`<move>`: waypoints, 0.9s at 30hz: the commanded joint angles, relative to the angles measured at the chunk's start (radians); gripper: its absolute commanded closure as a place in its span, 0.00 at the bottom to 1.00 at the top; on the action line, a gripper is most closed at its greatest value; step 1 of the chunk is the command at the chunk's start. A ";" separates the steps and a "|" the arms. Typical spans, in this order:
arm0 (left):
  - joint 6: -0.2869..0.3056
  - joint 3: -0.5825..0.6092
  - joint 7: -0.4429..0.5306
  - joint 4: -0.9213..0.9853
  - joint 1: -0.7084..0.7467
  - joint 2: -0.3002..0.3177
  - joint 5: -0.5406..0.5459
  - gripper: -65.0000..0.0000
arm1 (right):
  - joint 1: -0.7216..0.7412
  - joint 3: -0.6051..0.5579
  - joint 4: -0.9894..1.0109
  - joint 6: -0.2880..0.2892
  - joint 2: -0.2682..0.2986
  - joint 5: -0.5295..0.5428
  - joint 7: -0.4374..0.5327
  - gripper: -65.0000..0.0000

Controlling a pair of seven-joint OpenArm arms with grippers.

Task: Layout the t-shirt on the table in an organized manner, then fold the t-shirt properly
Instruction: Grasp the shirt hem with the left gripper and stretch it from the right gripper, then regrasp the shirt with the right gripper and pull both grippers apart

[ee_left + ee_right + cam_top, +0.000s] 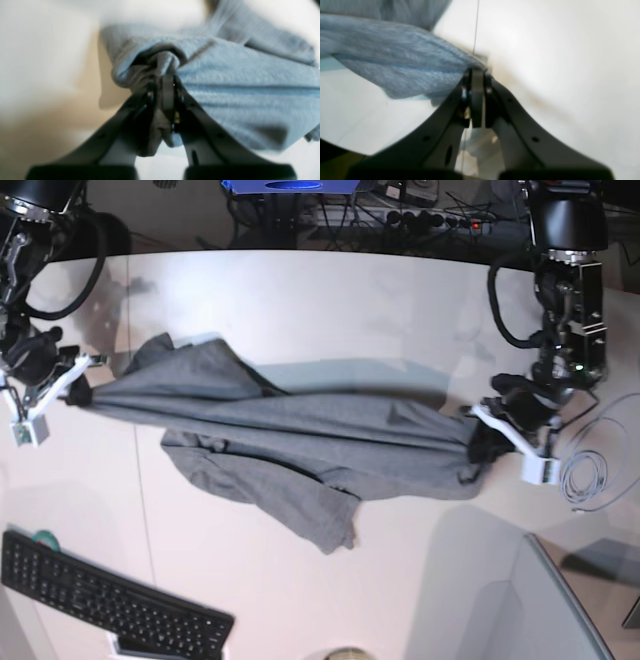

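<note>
- Grey t-shirt [290, 435] stretched in a rumpled band across the white worktop [330, 300], one end pinched at each side; lower flap sagging toward the keyboard [110, 595], well apart from it.
- Left claw [166, 80] clamped on a bunched wad of fabric, cloth gathered thick between the jaws.
- Right claw [477, 72] closed tight on a thin edge of the shirt, near the dark seam line of the worktop.
- Handling, judged: soft knit, light, limp; drapes and creases freely, no stiffness to hold a shape; likely to stretch under tension rather than slip.
- Grip points, judged: hem corners or shoulder seams best for a flat spread; a thin edge better than a wad.
- Spreading not finished; folds and overlap across the middle; which end is collar, cannot tell.
</note>
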State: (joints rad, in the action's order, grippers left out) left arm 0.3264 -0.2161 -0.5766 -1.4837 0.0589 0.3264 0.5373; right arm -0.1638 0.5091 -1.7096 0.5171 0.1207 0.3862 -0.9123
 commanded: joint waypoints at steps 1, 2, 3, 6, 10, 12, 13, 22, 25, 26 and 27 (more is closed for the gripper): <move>-0.019 -0.042 0.014 -0.059 0.006 0.023 -0.004 1.00 | 0.019 0.009 -0.040 -0.002 0.023 -0.010 -0.015 1.00; -0.019 -0.076 -0.010 -0.110 0.020 0.023 -0.004 1.00 | 0.025 0.009 -0.059 -0.002 0.029 -0.010 -0.057 1.00; -0.019 -0.104 -0.032 -0.154 0.029 0.020 -0.004 1.00 | 0.025 0.009 -0.073 -0.002 0.029 -0.010 -0.087 1.00; -0.019 -0.159 -0.099 -0.278 0.055 0.007 -0.004 1.00 | 0.014 0.010 -0.139 -0.001 0.029 -0.008 -0.150 1.00; -0.019 -0.127 -0.116 -0.295 0.038 -0.011 -0.010 1.00 | -0.003 0.001 -0.158 -0.001 0.029 -0.008 -0.163 1.00; -0.019 -0.072 -0.116 -0.262 0.015 -0.011 -0.041 1.00 | 0.008 -0.036 -0.152 -0.001 0.030 -0.008 -0.164 1.00; -0.019 -0.053 -0.116 -0.246 0.011 -0.011 -0.062 1.00 | 0.010 -0.051 -0.146 -0.001 0.030 -0.008 -0.164 1.00; -0.014 -0.110 -0.113 -0.171 0.111 -0.089 -0.253 1.00 | 0.010 -0.267 -0.125 -0.004 -0.036 -0.010 -0.072 0.99; -0.014 -0.122 -0.112 -0.157 0.147 -0.095 -0.299 1.00 | 0.023 -0.390 -0.085 -0.004 -0.039 -0.010 0.032 0.80; -0.014 -0.125 -0.112 -0.156 0.157 -0.095 -0.308 1.00 | 0.030 -0.430 -0.066 -0.004 -0.039 -0.010 0.052 0.71; -0.014 -0.125 -0.112 -0.150 0.164 -0.095 -0.319 1.00 | 0.037 -0.468 -0.043 -0.004 -0.039 -0.010 0.068 0.59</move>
State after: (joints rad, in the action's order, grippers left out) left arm 0.3138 -0.3386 -0.7021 -1.6215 0.2256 0.2230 0.2134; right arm -0.1333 0.0360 -1.7390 0.5137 0.0792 0.3641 -0.8574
